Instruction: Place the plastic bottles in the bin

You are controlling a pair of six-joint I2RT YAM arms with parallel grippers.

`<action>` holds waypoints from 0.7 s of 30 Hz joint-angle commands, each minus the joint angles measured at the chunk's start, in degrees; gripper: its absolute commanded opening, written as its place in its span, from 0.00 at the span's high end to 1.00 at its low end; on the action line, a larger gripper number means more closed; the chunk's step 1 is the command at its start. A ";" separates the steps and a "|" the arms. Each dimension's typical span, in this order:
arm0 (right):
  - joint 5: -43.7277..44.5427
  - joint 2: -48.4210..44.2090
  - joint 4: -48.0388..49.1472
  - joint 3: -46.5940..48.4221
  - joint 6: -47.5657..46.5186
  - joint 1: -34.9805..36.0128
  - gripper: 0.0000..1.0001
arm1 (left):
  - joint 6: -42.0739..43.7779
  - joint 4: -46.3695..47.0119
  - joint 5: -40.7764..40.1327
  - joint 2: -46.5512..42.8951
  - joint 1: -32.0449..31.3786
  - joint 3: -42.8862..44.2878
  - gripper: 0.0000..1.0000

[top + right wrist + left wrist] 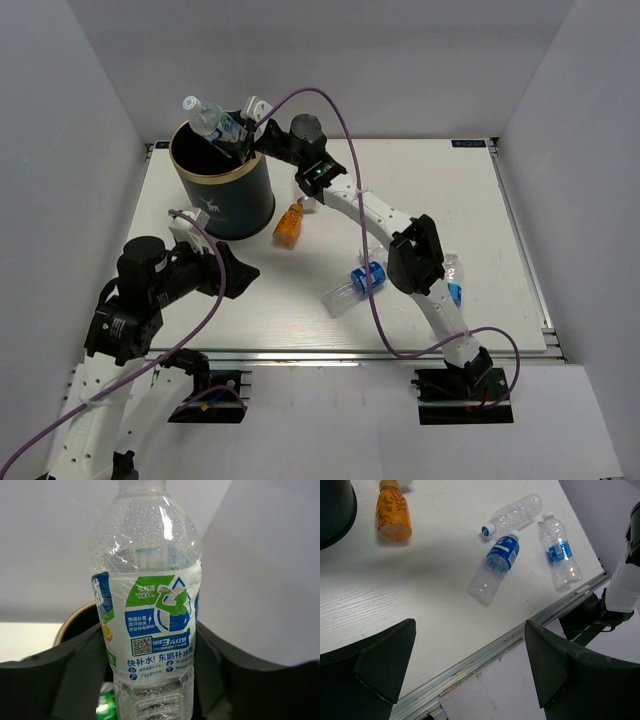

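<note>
The dark green bin (222, 200) with a gold rim stands at the table's back left. My right gripper (240, 135) is around a clear bottle with a blue and green label (212, 122), held tilted over the bin's rim. In the right wrist view this bottle (147, 615) fills the space between the fingers, with the bin's rim (75, 622) and something green (104, 706) below. An orange bottle (289, 225) lies beside the bin. A blue-labelled bottle (365, 279) lies mid-table. My left gripper (215, 270) is open and empty above the table's front left.
The left wrist view shows the orange bottle (393, 512), a plain clear bottle (512, 514), two blue-labelled bottles (496, 566) (560, 550) and the table's front metal edge (485, 655). One bottle (455, 282) lies partly under the right arm. White walls enclose the table.
</note>
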 commanded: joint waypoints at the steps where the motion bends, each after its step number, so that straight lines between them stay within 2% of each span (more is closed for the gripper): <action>1: -3.02 -1.07 5.60 -1.01 4.83 0.32 0.31 | 0.95 0.50 2.48 1.08 0.39 -0.19 0.00; 2: -2.32 -0.90 5.86 -1.98 4.92 0.32 0.10 | 0.95 0.50 3.09 1.09 0.39 -0.19 0.00; 6: -0.65 -2.30 7.97 -1.99 4.66 -0.03 0.10 | 2.18 0.50 4.15 2.32 0.39 -0.80 0.00; 10: -1.26 -5.90 6.75 -0.84 3.95 -1.17 0.10 | 2.80 4.89 5.91 4.08 0.39 -2.04 0.00; 12: 1.54 -10.61 5.61 -2.95 1.15 -2.31 0.10 | 3.94 6.99 8.01 6.71 -0.13 -2.66 0.00; 14: 9.16 -13.54 1.04 -7.42 -0.97 -4.42 0.14 | 4.90 10.68 10.64 10.99 -0.14 -2.66 0.00; 15: 10.33 -17.29 -0.88 -8.92 -1.93 -5.39 0.29 | 5.52 12.09 11.70 12.68 -0.14 -3.18 0.00; 16: 13.99 -18.46 -8.65 -9.45 -1.76 -8.35 0.43 | 5.52 16.02 12.84 14.35 -0.66 -3.18 0.00; 17: 15.86 -20.74 -12.03 -9.81 -1.15 -9.69 0.56 | 5.52 18.41 13.38 15.67 -1.45 -4.14 0.02; 18: 19.01 -23.11 -18.68 -11.11 -0.63 -10.83 0.88 | 4.65 20.60 14.08 17.86 -3.02 -5.19 0.04; 19: 20.00 -24.18 -21.79 -12.08 0.42 -13.54 1.00 | 3.51 22.80 14.78 18.92 -3.91 -5.73 0.05; 20: 20.79 -27.49 -26.08 -13.40 0.78 -15.83 1.00 | 3.50 25.61 15.57 20.32 -4.70 -5.73 0.07; 21: 20.97 -31.70 -30.22 -21.07 0.96 -18.38 1.00 | 3.50 26.42 15.58 21.90 -5.67 -5.73 0.12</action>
